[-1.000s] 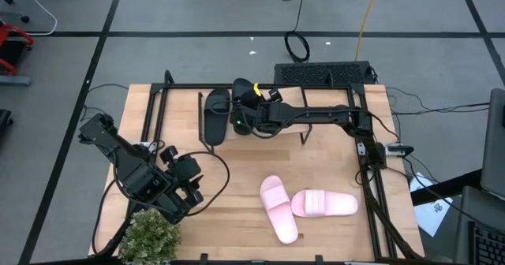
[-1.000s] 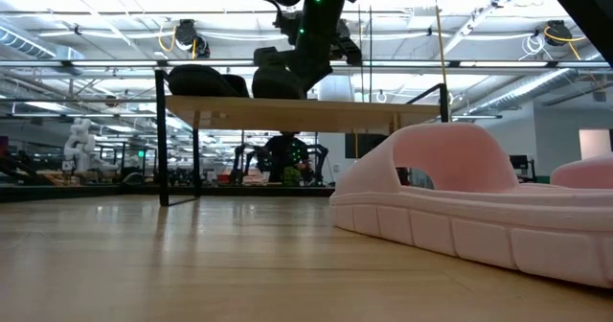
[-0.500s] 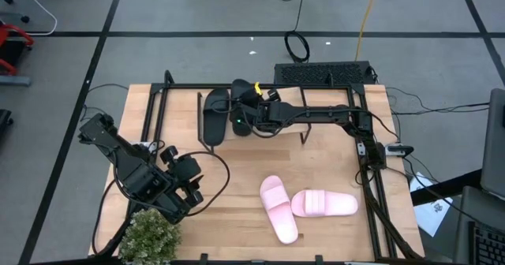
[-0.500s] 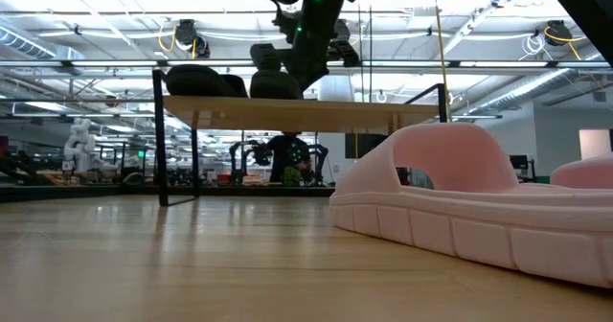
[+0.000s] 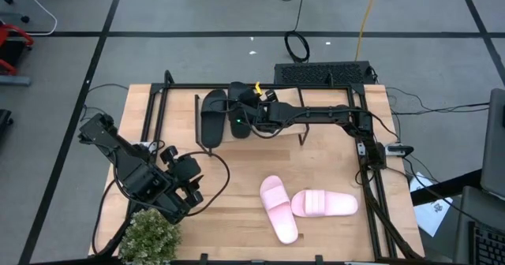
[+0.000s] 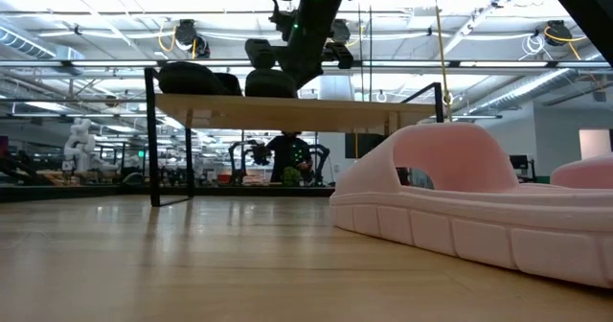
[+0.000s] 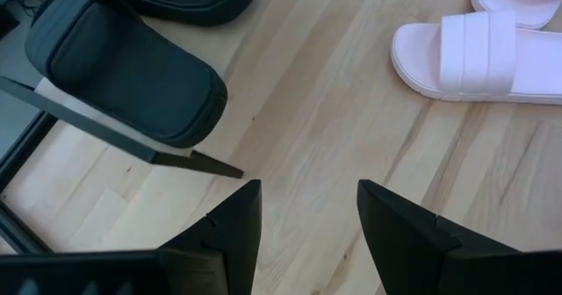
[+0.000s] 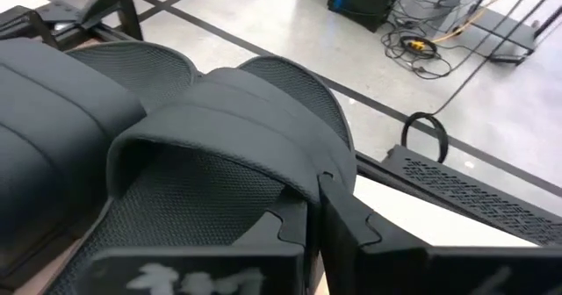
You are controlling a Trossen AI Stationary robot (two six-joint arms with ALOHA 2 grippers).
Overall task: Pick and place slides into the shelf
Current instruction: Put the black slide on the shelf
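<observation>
Right gripper is over the shelf, its fingers closed on the strap of the second black slide. That slide sits on the shelf top just beside the first black slide, already placed at the shelf's far-left end.

Step in hand, as judged: setting down the second black slide. The next move calls for releasing the strap and lifting clear without dragging the slide or nudging its neighbour, then reaching for a pink one.

Left gripper waits well in front of the shelf's left end, jaws apart and empty.

The two pink slides lie on the table in front of the shelf's right half, touching at the toe ends, one angled across the other. Half the task is therefore outstanding.

A potted plant stands at the table's front edge, beyond the left arm.

Surface: pale wooden planks inside a black frame. Room beyond the shelf: grey floor with cables, industrial ceiling lights.
</observation>
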